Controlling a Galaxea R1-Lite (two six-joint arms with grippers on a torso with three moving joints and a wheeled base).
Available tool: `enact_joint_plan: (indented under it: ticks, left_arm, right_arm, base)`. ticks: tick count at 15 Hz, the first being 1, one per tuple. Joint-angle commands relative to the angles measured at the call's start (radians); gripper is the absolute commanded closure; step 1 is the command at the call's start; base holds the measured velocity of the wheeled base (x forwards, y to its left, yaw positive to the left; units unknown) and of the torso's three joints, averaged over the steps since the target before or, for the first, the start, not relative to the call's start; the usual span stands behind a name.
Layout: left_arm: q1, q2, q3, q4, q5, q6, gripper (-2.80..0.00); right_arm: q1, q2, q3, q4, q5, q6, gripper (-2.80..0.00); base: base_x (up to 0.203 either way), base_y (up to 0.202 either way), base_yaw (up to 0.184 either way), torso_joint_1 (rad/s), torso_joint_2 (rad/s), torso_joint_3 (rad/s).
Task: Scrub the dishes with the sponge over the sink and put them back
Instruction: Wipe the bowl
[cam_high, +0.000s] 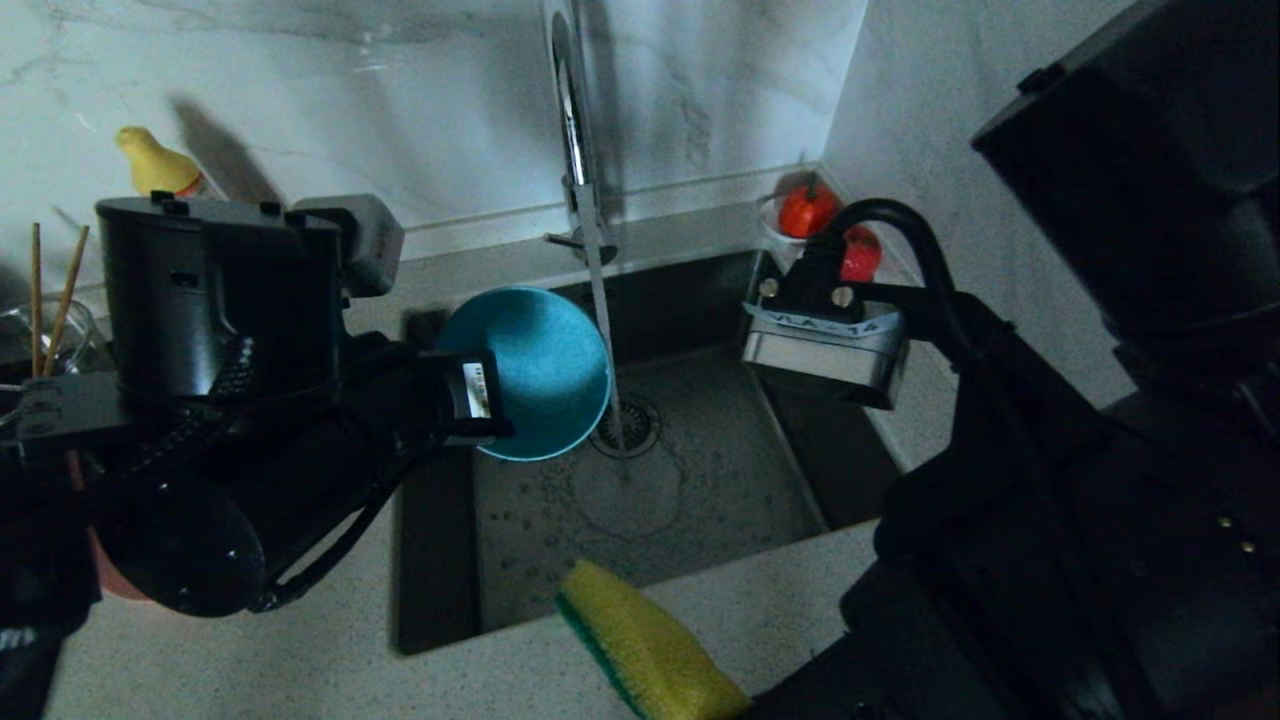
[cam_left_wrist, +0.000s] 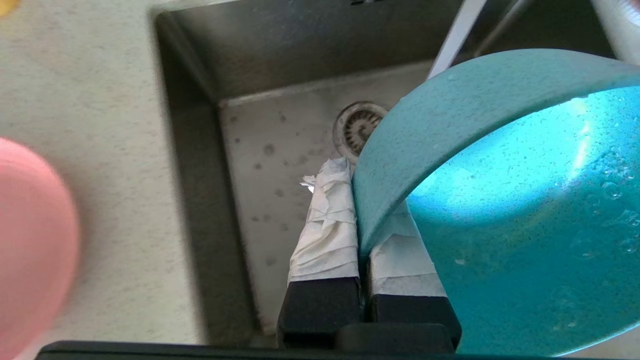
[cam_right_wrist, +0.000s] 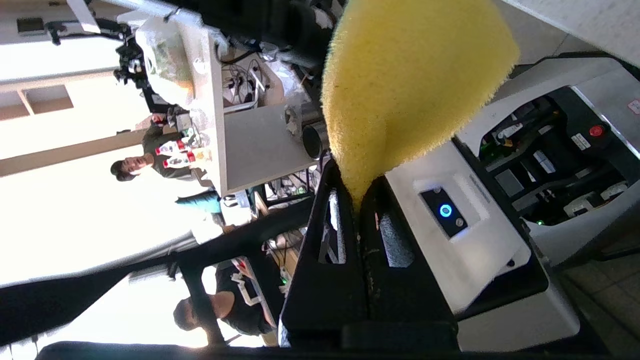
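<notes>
While gripped, teal bowl (cam_left_wrist: 500, 210) glistens with droplets.

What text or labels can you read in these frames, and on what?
"VLA", followed by blurred digits: blue-and-white tape label on the right wrist camera housing.
White barcode-style sticker on the left gripper: print too small to read.
White stickers on the machine behind the sponge: unreadable.
</notes>
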Motion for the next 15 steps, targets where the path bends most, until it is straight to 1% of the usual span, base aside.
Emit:
enact_joint_plan:
  ticks: [1,4,5,7,9,11,13,15]
  left_arm:
    - [-0.008,0.008,0.002,-0.005,0.004,-0.006,0.00]
    - [-0.047,-0.007,0.018,-0.005,0.003,-0.017,0.00]
    - [-0.051,-0.016,0.026,-0.005,0.002,-0.016,0.00]
    - [-0.056,-0.023,0.045,-0.005,-0.001,-0.010,0.00]
    - [-0.059,-0.020,0.069,-0.007,-0.001,-0.012,0.00]
    - [-0.060,-0.016,0.091,-0.044,-0.001,-0.008,0.00]
    - [-0.080,-0.022,0.104,-0.089,-0.001,-0.007,0.00]
    - [-0.097,-0.028,0.104,-0.094,-0.002,-0.005,0.00]
  right_arm:
    - [-0.013,0.060,-0.031,0.001,-0.001,0.008,0.00]
    - [-0.039,0.094,-0.078,0.002,0.001,0.013,0.00]
    - [-0.040,0.108,-0.100,0.006,0.001,0.026,0.00]
    - [-0.040,0.130,-0.146,0.003,0.000,0.081,0.00]
    - [-0.040,0.143,-0.181,0.006,0.002,0.091,0.00]
    - [-0.039,0.149,-0.194,0.010,0.002,0.094,0.00]
    - [-0.040,0.155,-0.199,0.009,0.002,0.096,0.00]
    - [-0.054,0.162,-0.201,0.002,0.000,0.124,0.00]
  base:
    - [0.000,0.000,0.000,0.000,0.00,0.000]
    - [0.000,0.000,0.000,0.000,0.00,0.000]
    - [0.000,0.000,0.000,0.000,0.00,0.000]
    - [0.000,0.000,0.000,0.000,0.00,0.000]
    - [0.000,0.000,0.000,0.000,0.00,0.000]
    - [0.000,0.000,0.000,0.000,0.00,0.000]
    - [0.000,0.000,0.000,0.000,0.00,0.000]
    - [0.000,0.000,0.000,0.000,0.00,0.000]
